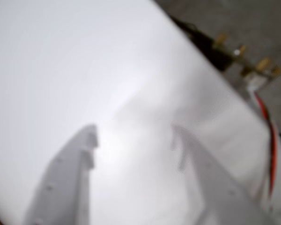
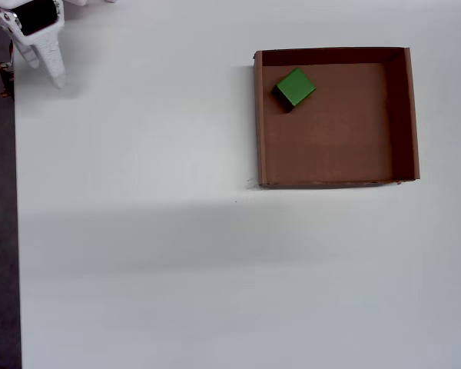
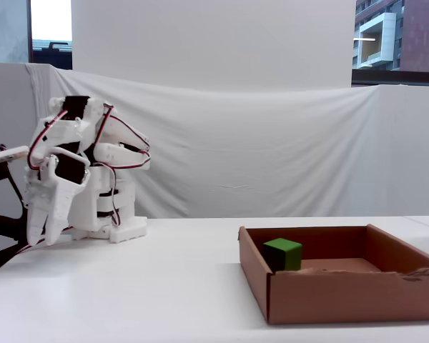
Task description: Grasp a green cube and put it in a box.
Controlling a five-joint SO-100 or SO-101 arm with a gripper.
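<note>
At upper left of the overhead view, the hand (image 2: pixel 50 73), seemingly spread and empty, should stay clear; the green cube (image 2: pixel 295 88) sits inside the box (image 2: pixel 406 115).

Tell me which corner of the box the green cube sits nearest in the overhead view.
The upper-left corner: the green cube lies close to the box's left and top walls, far from the right and bottom ones.

Top-down and low side cameras sharing the box (image 2: pixel 399 115); wrist close-up of table (image 1: pixel 84 70).
</note>
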